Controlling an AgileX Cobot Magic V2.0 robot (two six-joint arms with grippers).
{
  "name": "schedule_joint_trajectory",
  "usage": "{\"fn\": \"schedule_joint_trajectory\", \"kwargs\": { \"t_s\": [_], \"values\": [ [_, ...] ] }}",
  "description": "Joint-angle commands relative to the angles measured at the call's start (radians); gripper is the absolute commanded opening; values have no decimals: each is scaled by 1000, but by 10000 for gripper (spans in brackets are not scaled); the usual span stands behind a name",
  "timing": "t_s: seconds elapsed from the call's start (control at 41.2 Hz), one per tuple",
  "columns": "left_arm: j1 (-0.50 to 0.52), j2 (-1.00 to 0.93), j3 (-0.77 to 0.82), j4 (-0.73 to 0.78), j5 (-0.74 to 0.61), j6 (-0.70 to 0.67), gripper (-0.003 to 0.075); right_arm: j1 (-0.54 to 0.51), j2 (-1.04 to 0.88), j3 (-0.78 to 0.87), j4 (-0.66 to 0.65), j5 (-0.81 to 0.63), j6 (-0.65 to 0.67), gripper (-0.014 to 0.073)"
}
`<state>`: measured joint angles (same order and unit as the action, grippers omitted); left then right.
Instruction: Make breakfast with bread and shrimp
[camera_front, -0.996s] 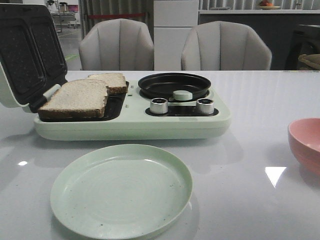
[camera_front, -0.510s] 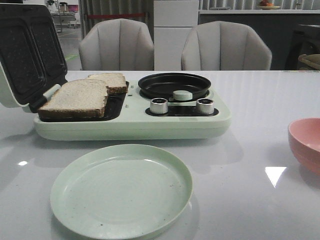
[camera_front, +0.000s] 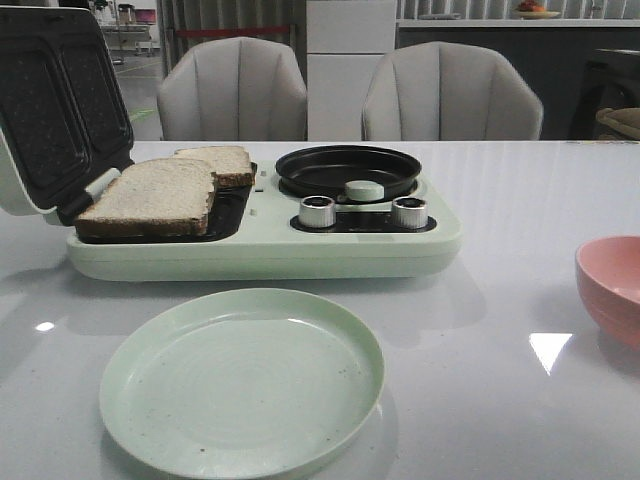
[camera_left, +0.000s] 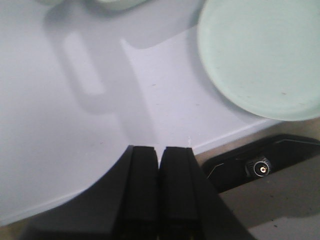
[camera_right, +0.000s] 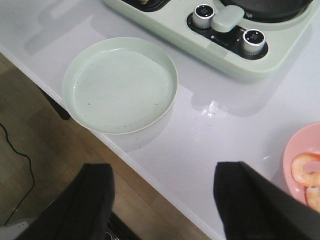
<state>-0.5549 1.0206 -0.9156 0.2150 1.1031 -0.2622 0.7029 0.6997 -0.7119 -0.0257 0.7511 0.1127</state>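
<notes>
Two slices of bread lie on the open grill half of the pale green breakfast maker (camera_front: 270, 255): a near slice (camera_front: 150, 195) and a far slice (camera_front: 222, 163) partly behind it. The shrimp (camera_right: 306, 170) lies in the pink bowl (camera_front: 612, 288) at the table's right edge. An empty pale green plate (camera_front: 242, 378) sits in front of the maker. My left gripper (camera_left: 160, 152) is shut with nothing in it, over the table's near edge beside the plate (camera_left: 260, 55). My right gripper (camera_right: 162, 175) is open and empty, above the table edge between plate (camera_right: 120, 84) and bowl (camera_right: 300, 160).
The maker's lid (camera_front: 50, 105) stands raised at the left. A black round pan (camera_front: 348, 170) and two silver knobs (camera_front: 318, 211) occupy its right half. Two grey chairs (camera_front: 235, 90) stand behind the table. Neither arm shows in the front view.
</notes>
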Motion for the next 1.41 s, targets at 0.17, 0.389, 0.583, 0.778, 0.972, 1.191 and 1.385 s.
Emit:
{"fn": "schedule_joint_trajectory", "kwargs": {
  "t_s": [0.17, 0.389, 0.583, 0.778, 0.972, 1.191, 1.385],
  "values": [
    [454, -4, -35, -179, -136, 142, 102, 0, -4, -25, -13, -61, 0, 529],
    [746, 4, -39, -399, -303, 270, 102, 0, -4, -25, -13, -61, 0, 529],
    [844, 109, -100, -491, -327, 316, 102, 0, -4, -25, -13, -61, 0, 529],
    [845, 261, -225, -523, -335, 316, 102, 0, -4, -25, -13, -61, 0, 529],
    [845, 415, -353, -646, -339, 372, 102, 0, -4, -25, -13, -61, 0, 529],
    [845, 586, -494, -829, -335, 449, 102, 0, -4, -25, -13, -61, 0, 529],
    [841, 649, -560, -1040, -309, 584, 102, 0, -4, -25, -13, -61, 0, 529]
  ]
}}
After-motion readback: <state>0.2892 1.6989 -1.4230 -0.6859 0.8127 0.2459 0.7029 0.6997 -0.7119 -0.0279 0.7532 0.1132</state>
